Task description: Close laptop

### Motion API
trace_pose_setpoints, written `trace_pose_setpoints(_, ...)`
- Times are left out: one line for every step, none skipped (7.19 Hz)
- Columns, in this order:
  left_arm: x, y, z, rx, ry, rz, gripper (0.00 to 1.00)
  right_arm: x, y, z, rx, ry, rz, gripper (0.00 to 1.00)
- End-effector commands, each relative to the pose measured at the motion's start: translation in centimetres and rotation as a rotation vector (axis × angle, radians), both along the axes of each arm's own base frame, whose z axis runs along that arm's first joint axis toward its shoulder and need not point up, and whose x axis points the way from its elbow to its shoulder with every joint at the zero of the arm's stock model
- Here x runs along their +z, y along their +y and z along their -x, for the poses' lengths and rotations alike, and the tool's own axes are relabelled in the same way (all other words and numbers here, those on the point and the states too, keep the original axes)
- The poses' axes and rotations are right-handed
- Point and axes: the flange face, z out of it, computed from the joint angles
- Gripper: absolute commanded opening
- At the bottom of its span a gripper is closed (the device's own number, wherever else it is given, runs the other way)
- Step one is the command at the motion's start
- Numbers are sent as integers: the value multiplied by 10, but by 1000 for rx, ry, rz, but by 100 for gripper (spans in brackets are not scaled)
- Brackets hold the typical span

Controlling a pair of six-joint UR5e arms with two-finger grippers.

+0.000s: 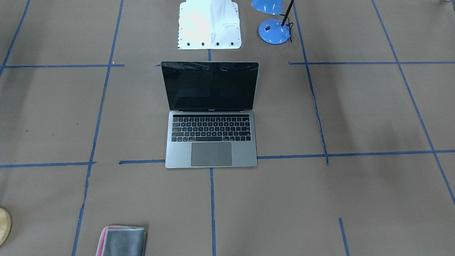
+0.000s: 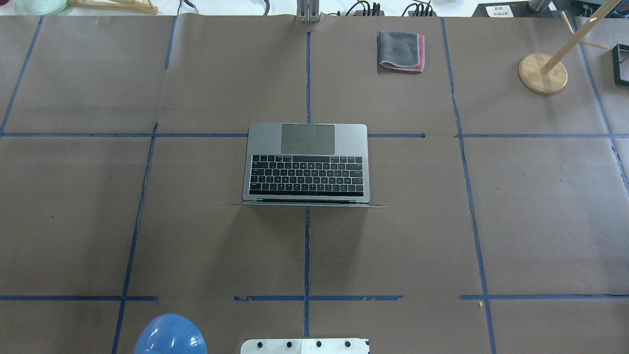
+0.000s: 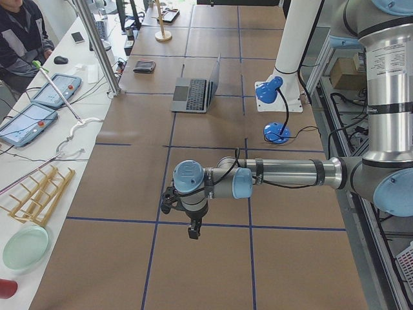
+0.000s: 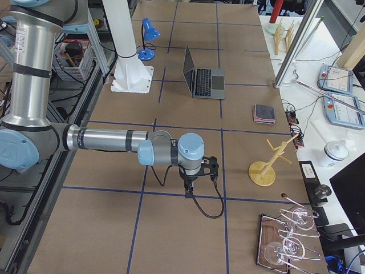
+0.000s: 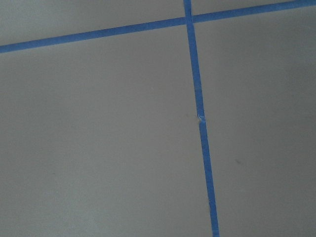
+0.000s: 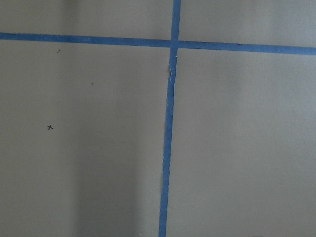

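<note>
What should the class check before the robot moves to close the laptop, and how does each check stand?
1. The laptop has its lid open and upright: ok.
2. The keyboard is free of things: ok.
3. The cloth lies apart from the laptop: ok.
4. The lamp stands apart from the lid: ok.
5. The left tool and right tool are near the lid: not ok, both far off.
6. Tools open or shut: cannot tell.

On the plain table surface (image 5: 98,143), blue tape lines (image 5: 203,163) cross near the view's top.
</note>
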Motion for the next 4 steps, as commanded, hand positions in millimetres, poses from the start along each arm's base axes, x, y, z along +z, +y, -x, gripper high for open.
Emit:
trace_pose_setpoints(2, 2, -1, 4, 0, 3, 100, 0, 0, 0, 0, 1, 3, 100)
trace_pose_setpoints(2, 2, -2, 3, 0, 6, 100, 1, 0, 0, 1, 0, 6, 100)
trace_pose_setpoints(1, 1, -2, 4, 1, 2, 100, 0, 0, 1, 1, -2, -2, 100)
trace_pose_setpoints(-7, -1, -2, 4, 2, -14, 100, -4, -2, 1, 1, -4, -40, 100)
